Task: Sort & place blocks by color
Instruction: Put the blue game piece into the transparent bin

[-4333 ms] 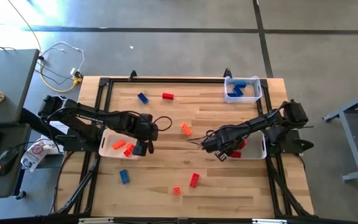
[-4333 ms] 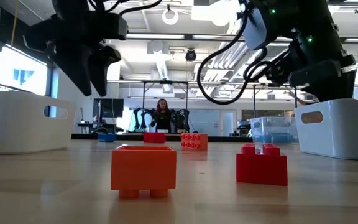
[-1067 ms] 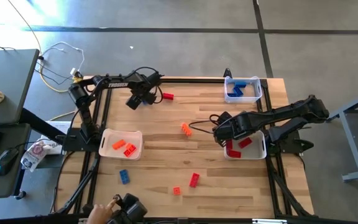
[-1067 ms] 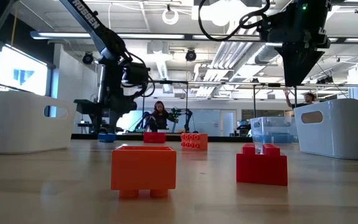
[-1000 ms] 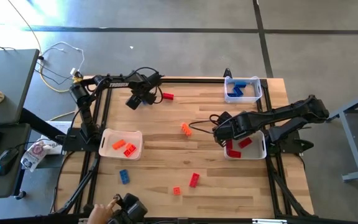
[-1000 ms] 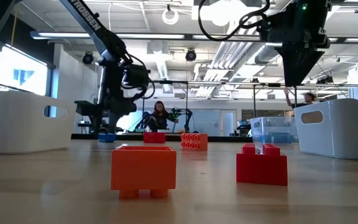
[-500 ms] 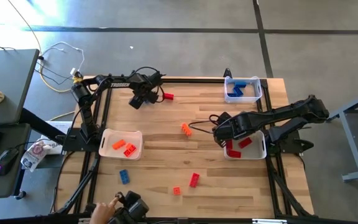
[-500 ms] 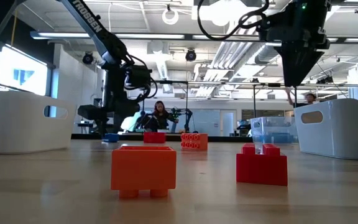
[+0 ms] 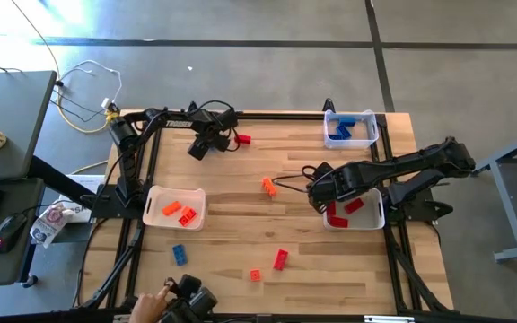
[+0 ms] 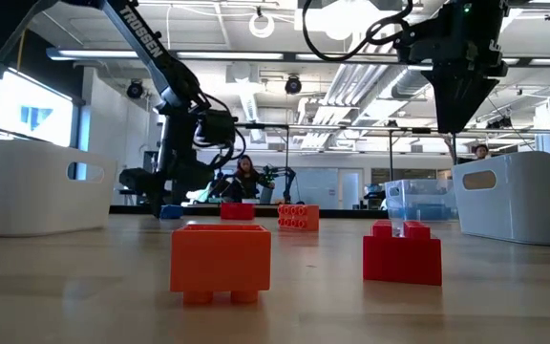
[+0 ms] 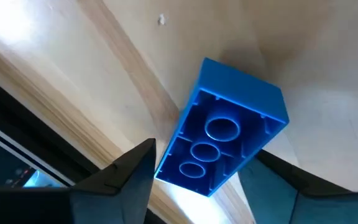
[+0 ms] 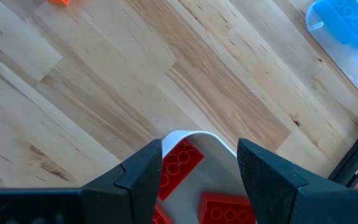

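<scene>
Wood-grain planks form the table (image 9: 240, 224), pale and matte under glossy studded plastic blocks. The left gripper (image 11: 197, 180) sits at the far left part of the table with a blue block (image 11: 229, 143) tilted between its dark fingers, hollow underside showing three round tubes; whether they already pinch it I cannot tell. The right gripper (image 12: 197, 162) hangs spread and empty over the rim of a smooth white tray (image 9: 375, 220) holding red blocks (image 12: 180, 165). Orange blocks (image 9: 178, 210) lie in another white tray (image 9: 155, 193); loose ones dot the planks.
</scene>
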`<act>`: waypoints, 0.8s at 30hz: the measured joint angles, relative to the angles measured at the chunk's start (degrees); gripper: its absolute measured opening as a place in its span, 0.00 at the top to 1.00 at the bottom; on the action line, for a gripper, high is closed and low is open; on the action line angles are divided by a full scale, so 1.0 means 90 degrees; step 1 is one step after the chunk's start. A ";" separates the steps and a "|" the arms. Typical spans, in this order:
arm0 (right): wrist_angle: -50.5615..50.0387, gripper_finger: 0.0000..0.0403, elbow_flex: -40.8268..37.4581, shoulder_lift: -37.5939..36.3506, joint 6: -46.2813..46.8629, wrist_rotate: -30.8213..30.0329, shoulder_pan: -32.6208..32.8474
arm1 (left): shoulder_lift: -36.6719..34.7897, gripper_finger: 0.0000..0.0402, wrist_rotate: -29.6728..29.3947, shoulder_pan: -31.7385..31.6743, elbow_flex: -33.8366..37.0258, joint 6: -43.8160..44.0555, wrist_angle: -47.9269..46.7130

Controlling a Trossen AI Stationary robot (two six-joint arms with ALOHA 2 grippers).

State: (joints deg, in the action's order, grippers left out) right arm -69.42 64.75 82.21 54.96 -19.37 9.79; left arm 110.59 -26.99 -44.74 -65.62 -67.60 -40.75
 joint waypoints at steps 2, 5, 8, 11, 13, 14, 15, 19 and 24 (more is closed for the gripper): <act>-0.0001 0.52 0.0000 0.0000 0.0000 0.0035 0.0002 | 0.0011 0.54 -0.0082 0.0011 0.0007 0.0087 -0.0033; -0.0001 0.52 0.0000 0.0000 0.0000 0.0042 -0.0001 | 0.0011 0.63 -0.0082 0.0021 0.0007 0.0245 -0.0048; 0.0010 0.52 0.0000 0.0000 -0.0083 0.0045 0.0000 | 0.0009 0.72 -0.0093 0.0069 0.0007 0.0404 -0.0033; 0.0136 0.52 0.0000 0.0000 -0.0289 0.0055 0.0002 | 0.0011 0.74 -0.0123 0.0103 -0.0002 0.0687 -0.0045; 0.0303 0.52 0.0000 0.0000 -0.0387 0.0107 -0.0001 | 0.0011 0.74 -0.0016 0.0118 -0.0076 0.0923 -0.0164; 0.0403 0.52 0.0000 0.0000 -0.0426 0.0133 0.0001 | 0.0011 0.74 0.0114 0.0121 -0.0130 0.1031 -0.0228; 0.0510 0.52 0.0000 0.0000 -0.0461 0.0169 0.0001 | -0.0002 0.74 0.0280 0.0123 -0.0197 0.1148 -0.0278; 0.0908 0.52 0.0000 0.0000 -0.0639 0.0324 0.0001 | -0.0264 0.74 0.1216 0.0161 -0.0447 0.1548 -0.0498; 0.1339 0.52 0.0000 0.0000 -0.1100 0.0384 0.0000 | -0.0681 0.74 0.2560 0.0140 -0.0698 0.2172 -0.0657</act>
State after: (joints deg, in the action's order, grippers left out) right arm -57.37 64.75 82.21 45.06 -15.91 9.78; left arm 104.46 -3.95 -43.48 -71.90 -48.05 -46.66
